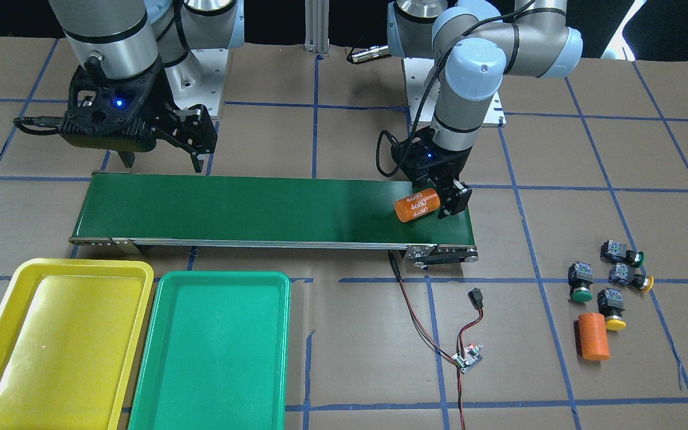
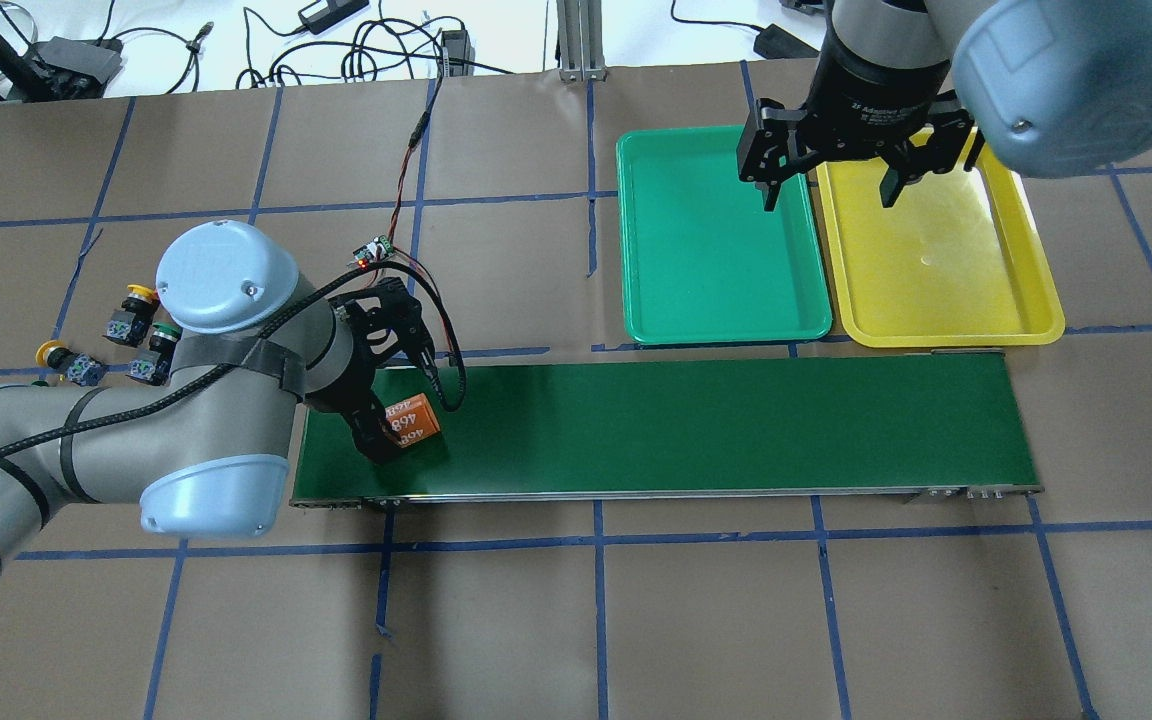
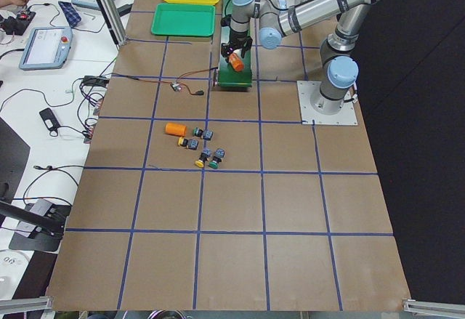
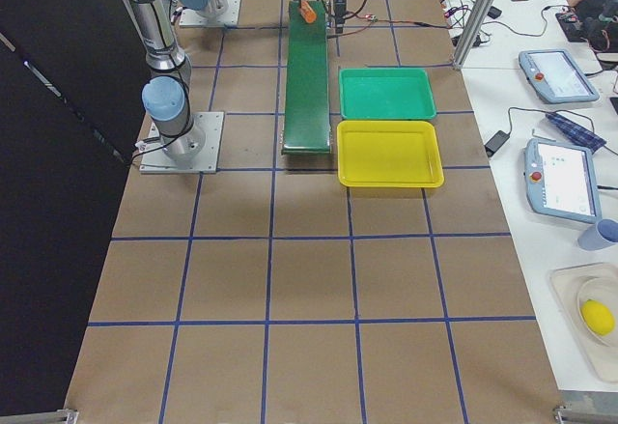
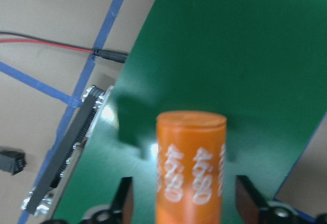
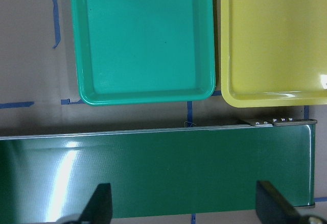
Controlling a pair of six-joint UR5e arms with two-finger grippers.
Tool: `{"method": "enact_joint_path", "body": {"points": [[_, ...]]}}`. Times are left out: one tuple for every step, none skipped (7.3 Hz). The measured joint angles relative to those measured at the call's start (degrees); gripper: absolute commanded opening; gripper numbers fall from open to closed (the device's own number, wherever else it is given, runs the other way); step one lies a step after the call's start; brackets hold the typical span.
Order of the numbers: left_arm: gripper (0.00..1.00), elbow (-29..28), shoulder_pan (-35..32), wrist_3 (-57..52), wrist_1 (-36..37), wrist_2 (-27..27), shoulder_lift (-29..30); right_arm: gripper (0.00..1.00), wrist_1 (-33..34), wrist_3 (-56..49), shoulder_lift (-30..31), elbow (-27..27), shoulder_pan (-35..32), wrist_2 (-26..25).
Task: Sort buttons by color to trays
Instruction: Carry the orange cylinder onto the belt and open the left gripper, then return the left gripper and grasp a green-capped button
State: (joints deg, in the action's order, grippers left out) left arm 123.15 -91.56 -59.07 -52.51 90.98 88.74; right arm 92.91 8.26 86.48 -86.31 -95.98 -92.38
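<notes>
At the button end of the belt (image 1: 260, 209), left gripper (image 1: 451, 203), jaws apart astride an orange cylinder (image 1: 417, 205). In the wrist view, a strip of belt on either side between the fingers (image 5: 126, 199) and the cylinder, so nothing clamped. Cylinder resting on the belt. Over the belt's other end, by the trays, right gripper (image 1: 162, 160), jaws wide apart, empty. No button in hand or on the belt: all four buttons (image 1: 611, 300) bunched on the table beyond the belt's end, well apart from the yellow tray (image 1: 84, 266) and green tray (image 1: 224, 276), both bare. Likely trouble: a round cylinder, free to roll off the belt's edge if nudged, or, once carried along, taken for a button and dropped into a tray. Also likely, with buttons lying so close: fingers closing on one and knocking a neighbour, or catching a green beside a yellow. A second cylinder (image 1: 593, 336) just beside the bunch, easy to bump. Count: buttons four, two yellow caps and two green; trays two; cylinders two; belt one; grippers two; wired circuit board (image 1: 468, 358) one.
</notes>
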Motion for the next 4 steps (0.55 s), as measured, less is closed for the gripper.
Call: {"method": "enact_joint_path", "body": {"points": [[1.0, -4.0, 3.0, 0.1, -4.1, -1.2, 0.0, 1.0, 0.0, 0.0, 0.0, 0.0, 0.0, 0.0], [1.0, -9.8, 7.5, 0.0, -10.5, -3.1, 1.0, 1.0, 0.0, 0.0, 0.0, 0.0, 0.0, 0.0], [1.0, -15.2, 12.4, 0.1, -15.0, -4.2, 3.3, 1.0, 0.0, 0.0, 0.0, 0.0, 0.0, 0.0], [1.0, -19.3, 17.3, 0.9, -16.8, -5.2, 6.9, 1.0, 0.0, 0.0, 0.0, 0.0, 0.0, 0.0]]}}
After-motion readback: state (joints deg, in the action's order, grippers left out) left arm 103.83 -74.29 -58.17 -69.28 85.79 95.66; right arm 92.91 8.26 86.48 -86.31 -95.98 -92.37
